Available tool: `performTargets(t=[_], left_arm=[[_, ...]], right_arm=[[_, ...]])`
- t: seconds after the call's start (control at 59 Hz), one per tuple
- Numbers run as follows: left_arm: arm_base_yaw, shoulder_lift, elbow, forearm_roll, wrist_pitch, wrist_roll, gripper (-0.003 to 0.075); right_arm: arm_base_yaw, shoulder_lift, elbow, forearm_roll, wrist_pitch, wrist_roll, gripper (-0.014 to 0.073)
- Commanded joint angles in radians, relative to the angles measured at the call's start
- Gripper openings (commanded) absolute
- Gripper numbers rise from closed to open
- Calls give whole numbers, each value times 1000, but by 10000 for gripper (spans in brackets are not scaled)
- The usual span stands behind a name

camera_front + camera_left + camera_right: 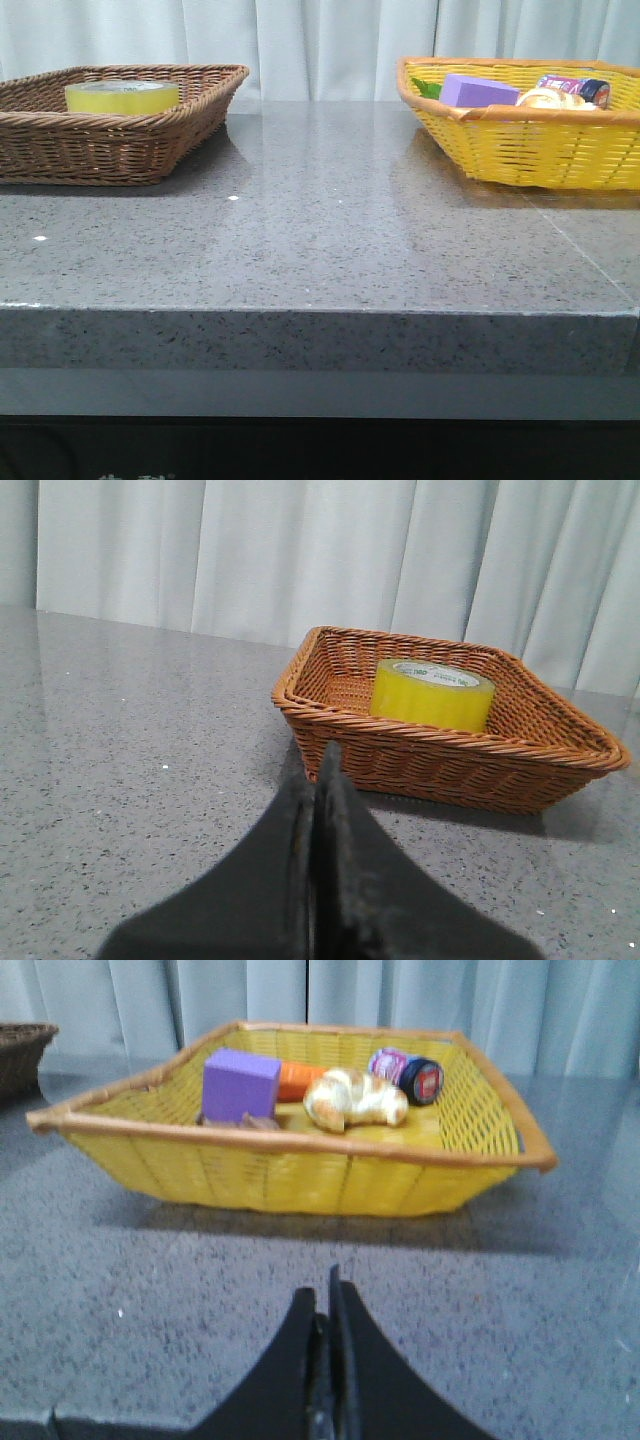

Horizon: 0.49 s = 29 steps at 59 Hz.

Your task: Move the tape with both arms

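Left gripper: fingers pressed together, tips meeting in a thin seam, nothing pinched. It sits low over the grey speckled table. Straight ahead of the tips, near but not touching, is the brown wicker basket. The tape lies flat inside that basket, hole facing up, beyond the near wall from the gripper. It's the only item in there.

Right gripper: also closed w/ fingers together, holding nothing, low over the same table. Ahead of it, a short way off, is the yellow basket. Inside, from the gripper outward: purple block on one side, a cream pastry-like item approx. mid-basket, an orange item behind and between those two, and a small dark-capped jar lying on its side toward the far wall. Something green pokes up by the purple block in the front view; can't tell what.

Front view: neither arm visible. Baskets are well apart at opposite back ends of the table, pale curtain behind.
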Motion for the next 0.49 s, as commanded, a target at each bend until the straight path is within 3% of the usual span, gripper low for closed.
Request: performTargets(t=[0.0,0.475], left_arm=[[0,-19,39,-3,-81,-11,-20],[0,-17,39,-3,-81,-11,-20]], right_arm=[[-12,-28,-21,-6,-85,-9,-68],[-45,-28,-21,-5,-110,-9,-68]])
